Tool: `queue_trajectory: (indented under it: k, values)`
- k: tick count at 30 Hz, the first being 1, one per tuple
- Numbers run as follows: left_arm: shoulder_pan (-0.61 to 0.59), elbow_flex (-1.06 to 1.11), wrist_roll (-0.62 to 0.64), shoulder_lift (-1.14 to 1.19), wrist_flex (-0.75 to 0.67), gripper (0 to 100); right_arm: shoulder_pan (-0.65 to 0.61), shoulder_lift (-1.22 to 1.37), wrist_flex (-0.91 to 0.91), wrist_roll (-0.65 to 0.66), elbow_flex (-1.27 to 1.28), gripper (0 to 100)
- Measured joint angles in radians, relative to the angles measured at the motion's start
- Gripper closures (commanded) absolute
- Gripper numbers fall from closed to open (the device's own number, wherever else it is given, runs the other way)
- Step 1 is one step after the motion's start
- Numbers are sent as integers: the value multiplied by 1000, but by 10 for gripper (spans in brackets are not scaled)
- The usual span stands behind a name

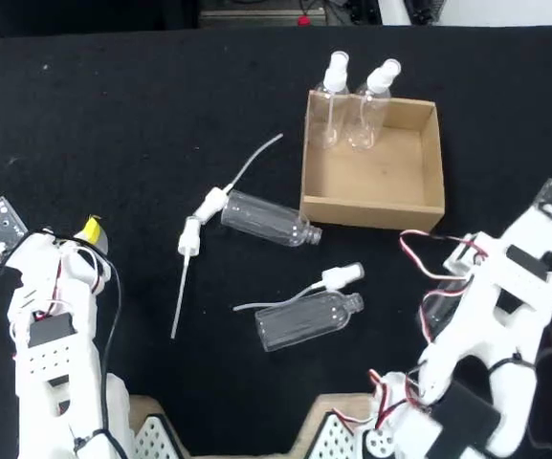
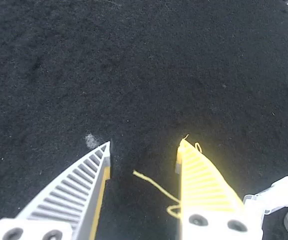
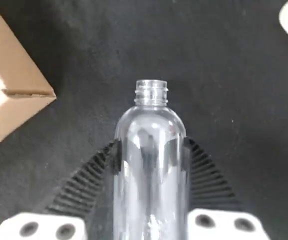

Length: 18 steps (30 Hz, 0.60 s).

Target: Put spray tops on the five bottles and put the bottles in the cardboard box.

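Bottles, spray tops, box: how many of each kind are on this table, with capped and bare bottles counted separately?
Bottles with spray tops, standing in the cardboard box: 2
Bare bottles lying on the table: 2
Bare bottle held in the right claw: 1
Loose spray tops on the table: 3
Cardboard box: 1
Total: 9

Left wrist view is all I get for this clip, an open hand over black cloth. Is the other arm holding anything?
Observer: Yes. The right hand is shut on an uncapped bottle.
Operator: Anything in the box?
Observer: Two capped bottles stand against the far wall of the cardboard box.
Operator: What's outside it?
Observer: Two open bottles lie flat near three loose spray tops.
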Motion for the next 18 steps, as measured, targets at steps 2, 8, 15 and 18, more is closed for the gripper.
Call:
queue_trajectory:
  k: [2,8,15,18]
  values:
    - [0,0,0,0,0,791,0,64,-3,11,-31,729]
    - [0,0,0,0,0,791,0,315,120,23,-181,804]
    - [0,0,0,0,0,791,6,463,413,95,-476,952]
    - [0,0,0,0,0,791,6,466,474,178,-578,956]
